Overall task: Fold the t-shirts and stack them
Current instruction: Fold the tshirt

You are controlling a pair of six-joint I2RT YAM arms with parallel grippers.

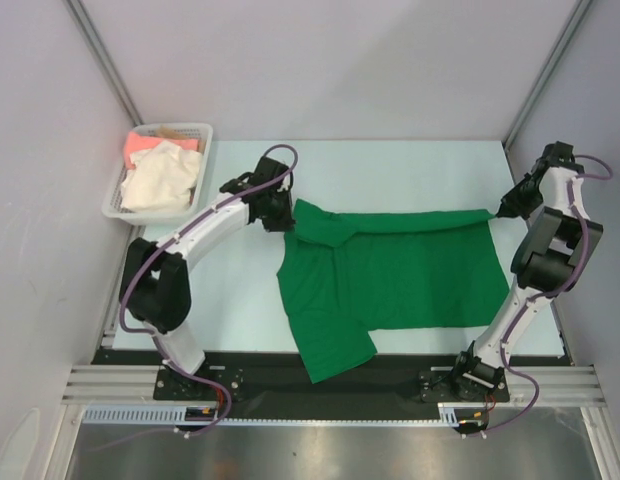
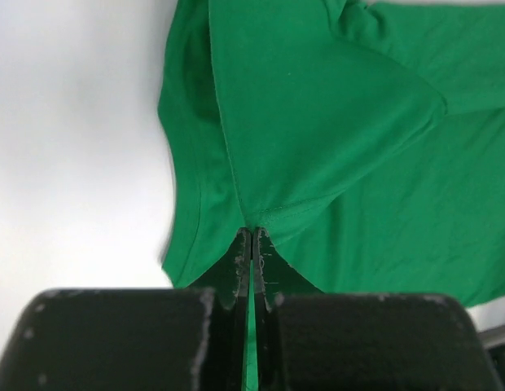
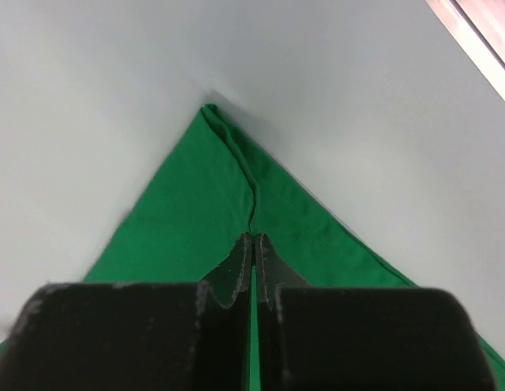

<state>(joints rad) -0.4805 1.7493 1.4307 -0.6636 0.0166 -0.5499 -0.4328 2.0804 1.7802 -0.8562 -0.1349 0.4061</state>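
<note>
The green t-shirt (image 1: 390, 280) lies spread on the table, its far edge pulled taut between both grippers. My left gripper (image 1: 282, 215) is shut on the shirt's far left shoulder; in the left wrist view the jaws (image 2: 252, 236) pinch green cloth (image 2: 318, 114). My right gripper (image 1: 498, 210) is shut on the far right corner; in the right wrist view the jaws (image 3: 252, 240) pinch the cloth corner (image 3: 195, 212). A cream-white t-shirt (image 1: 160, 182) and a salmon-pink one (image 1: 142, 143) lie in the basket.
The white lattice basket (image 1: 118, 195) stands at the far left corner of the table. Grey walls close in on both sides. A black strip and metal rail (image 1: 310, 385) run along the near edge by the arm bases.
</note>
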